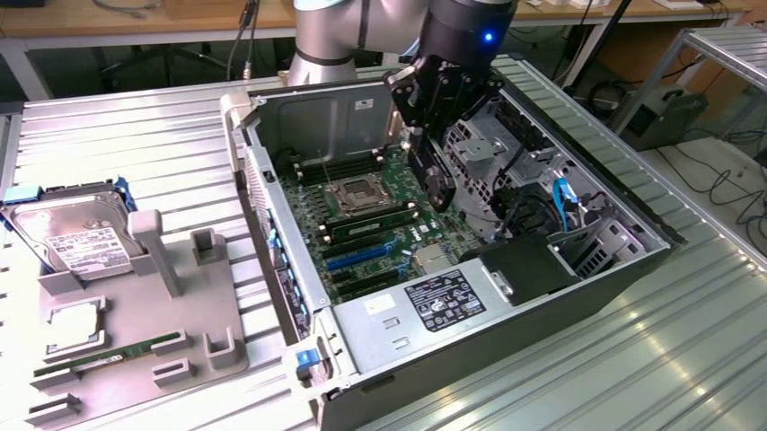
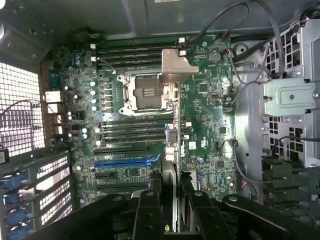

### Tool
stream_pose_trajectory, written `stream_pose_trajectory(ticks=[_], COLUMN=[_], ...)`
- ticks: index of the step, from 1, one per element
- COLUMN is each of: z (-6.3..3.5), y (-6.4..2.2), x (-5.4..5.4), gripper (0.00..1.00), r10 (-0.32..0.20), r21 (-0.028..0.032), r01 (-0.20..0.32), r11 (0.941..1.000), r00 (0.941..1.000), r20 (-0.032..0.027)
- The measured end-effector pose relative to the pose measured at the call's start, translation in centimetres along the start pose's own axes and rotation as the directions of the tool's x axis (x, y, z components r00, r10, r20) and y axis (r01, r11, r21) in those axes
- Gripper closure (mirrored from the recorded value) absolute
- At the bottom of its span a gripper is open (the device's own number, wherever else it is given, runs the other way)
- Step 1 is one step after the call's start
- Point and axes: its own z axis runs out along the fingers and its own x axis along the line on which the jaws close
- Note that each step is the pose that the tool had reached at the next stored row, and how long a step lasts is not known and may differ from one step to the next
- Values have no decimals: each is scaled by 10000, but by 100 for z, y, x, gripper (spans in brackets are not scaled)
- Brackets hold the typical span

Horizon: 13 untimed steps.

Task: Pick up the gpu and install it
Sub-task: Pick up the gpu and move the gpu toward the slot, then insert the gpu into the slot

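The gpu [image 1: 433,184], a thin dark card, hangs edge-down inside the open PC case, above the green motherboard [image 1: 372,224] near its CPU socket [image 1: 356,193]. My gripper [image 1: 427,135] is shut on the card's upper edge. In the wrist view the gpu [image 2: 171,150] shows edge-on between my two black fingers [image 2: 148,212], and its silver bracket [image 2: 177,65] sits over the area beside the socket [image 2: 142,92]. The blue expansion slot [image 2: 125,162] lies on the board to one side of the card's line, apart from it.
The case's side wall [image 1: 258,180], drive cage [image 1: 491,153] and power supply [image 1: 444,301] ring the board. On the exterior view's left a grey fixture [image 1: 132,341] carries a hard drive [image 1: 78,233], a CPU [image 1: 74,321] and a green RAM stick [image 1: 108,355].
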Motion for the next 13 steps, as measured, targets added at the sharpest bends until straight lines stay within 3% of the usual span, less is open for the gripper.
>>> stream_pose_trajectory(ticks=[10, 13], z=[0, 0], y=[0, 0], x=[-1, -1], gripper=[74, 74], r10=[-15, -415], r21=[-1, 0], r01=[15, 415], r11=[10000, 9991], r00=[10000, 9991], r20=[0, -14])
